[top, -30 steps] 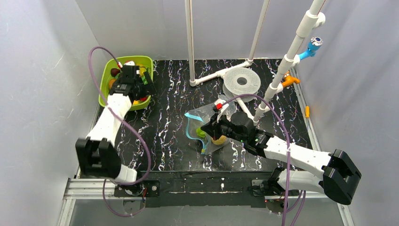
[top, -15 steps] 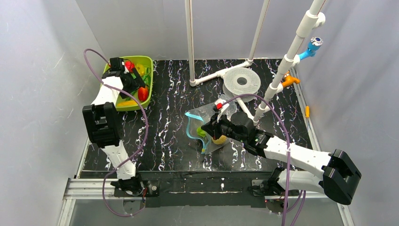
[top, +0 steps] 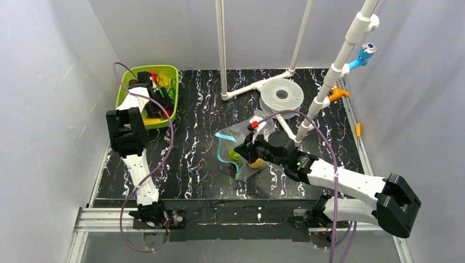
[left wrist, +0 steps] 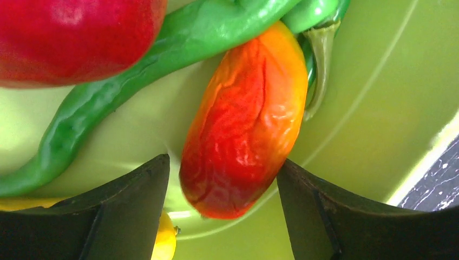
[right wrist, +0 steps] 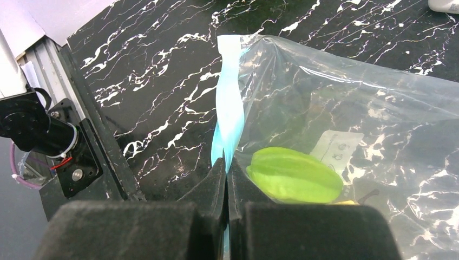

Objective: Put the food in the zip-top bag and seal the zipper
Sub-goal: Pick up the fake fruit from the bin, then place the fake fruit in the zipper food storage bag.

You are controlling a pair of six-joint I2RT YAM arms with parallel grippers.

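from above, your left gripper (top: 159, 102) is down inside the lime-green plastic tray (top: 164, 68) at the far left corner of the black marbled table (top: 197, 164). the clear crinkly zip-top bag (top: 262, 130) lies near the middle of the table, and your right gripper (top: 240, 149) sits at its left edge, on the thin light-blue zipper (top: 220, 147).

in the left wrist view, your fingers (left wrist: 135, 200) stand apart on either side of an oblong orange-red pepper (left wrist: 243, 124) that lies on the tray floor; you cannot tell whether they touch it. a long green chilli (left wrist: 130, 76) and a round red fruit (left wrist: 70, 38) lie just beyond it.

in the right wrist view, your jaws are pressed together on the zipper, which twists upward from them. inside the bag, a ridged lime-green fruit (right wrist: 295, 174) rests just beside the jaws, below the white label (right wrist: 338, 149).
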